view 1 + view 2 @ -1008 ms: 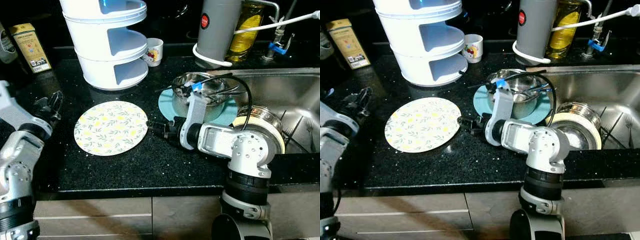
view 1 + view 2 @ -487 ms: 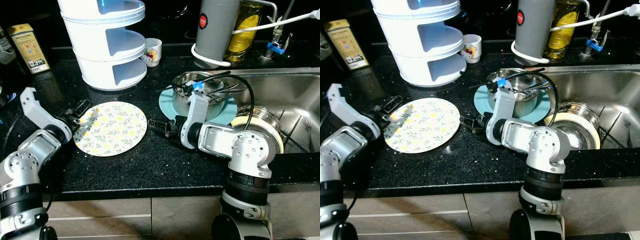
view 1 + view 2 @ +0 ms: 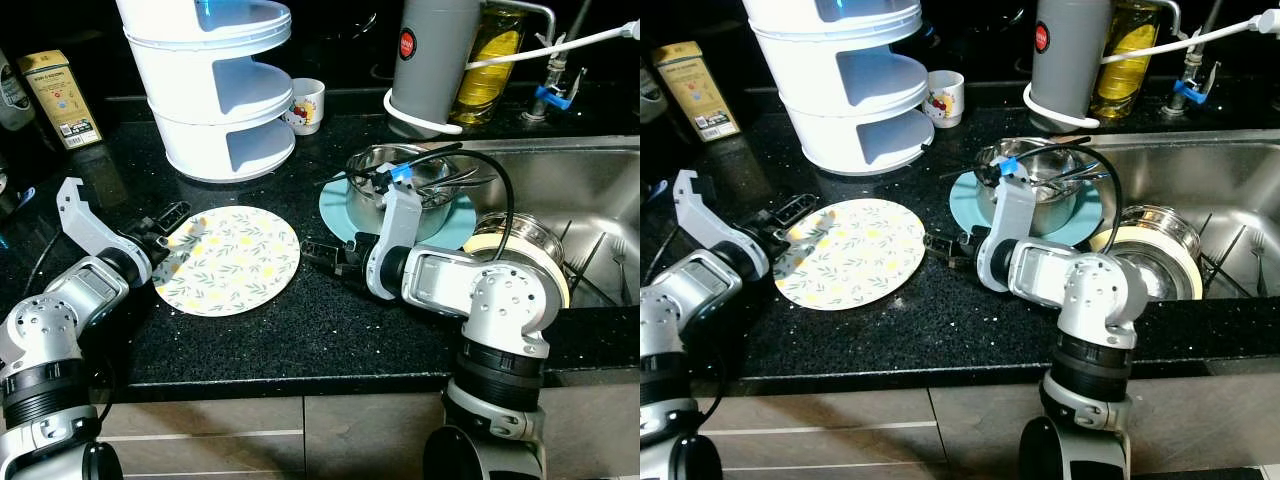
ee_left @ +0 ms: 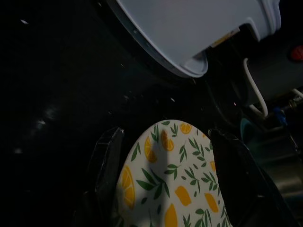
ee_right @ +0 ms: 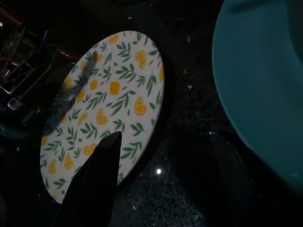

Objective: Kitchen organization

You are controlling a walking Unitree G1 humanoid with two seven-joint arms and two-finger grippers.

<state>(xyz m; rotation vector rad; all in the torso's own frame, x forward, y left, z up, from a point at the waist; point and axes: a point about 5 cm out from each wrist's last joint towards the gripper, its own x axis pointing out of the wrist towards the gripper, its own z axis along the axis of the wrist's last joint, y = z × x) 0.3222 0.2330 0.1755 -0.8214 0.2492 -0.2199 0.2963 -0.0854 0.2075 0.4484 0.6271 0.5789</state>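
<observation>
A round plate with a lemon and leaf print [image 3: 227,260] lies flat on the black counter. My left gripper [image 3: 170,228] is at the plate's left rim, open, with one finger on each side of the rim [image 4: 170,151]. My right gripper [image 3: 312,254] hovers low just off the plate's right rim, open with nothing between its fingers [image 5: 99,179]. In the right wrist view the lemon plate [image 5: 104,104] lies ahead and the teal plate [image 5: 265,90] is beside it.
A teal plate [image 3: 335,205] holding a steel bowl [image 3: 400,175] with utensils sits right of the lemon plate. A white tiered rack [image 3: 215,90], a small cup [image 3: 305,103], a grey canister [image 3: 432,55] and a box [image 3: 58,95] line the back. The sink [image 3: 580,190] holds pots.
My left arm swung in from the far left and brought its open fingers to the lemon plate's left rim. The right gripper has barely moved.
</observation>
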